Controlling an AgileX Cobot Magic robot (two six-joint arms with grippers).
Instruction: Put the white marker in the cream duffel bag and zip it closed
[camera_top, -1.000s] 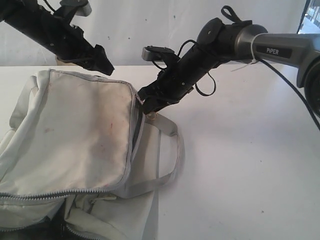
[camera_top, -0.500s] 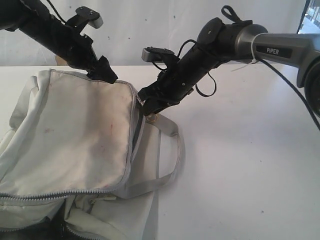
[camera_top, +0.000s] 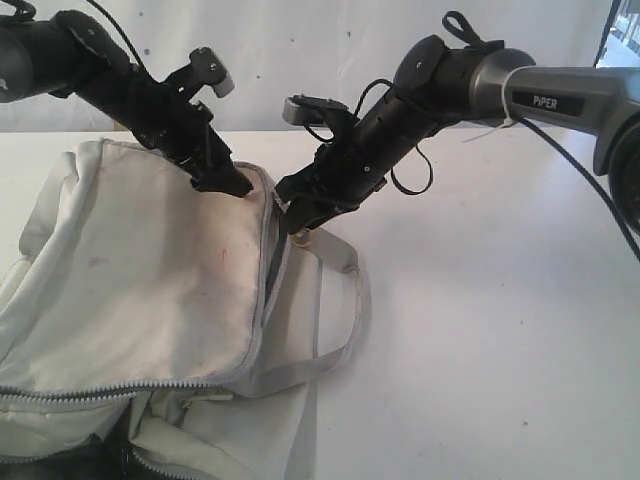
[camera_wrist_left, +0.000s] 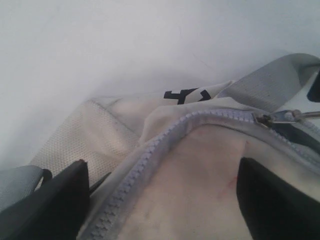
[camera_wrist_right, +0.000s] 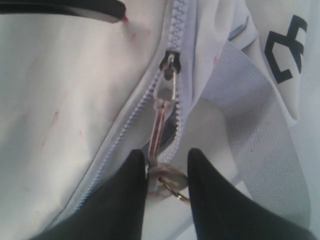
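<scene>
The cream duffel bag lies on the white table, with pinkish stains on its top panel. My left gripper is open and its tips rest on the bag's far corner beside the grey zipper; in the left wrist view, the left gripper straddles cream fabric. My right gripper is at the bag's right edge. In the right wrist view, the right gripper is shut on the zipper pull, a ring and tag hanging from the slider. The white marker is out of view.
A grey webbing handle loops onto the table to the right of the bag. Another zipper runs along the bag's near edge, with a dark opening below it. Bare white tabletop stretches to the right.
My left arm has come down and to the right, from above the bag's far edge onto its corner by the zipper. The right gripper and the bag have stayed still.
</scene>
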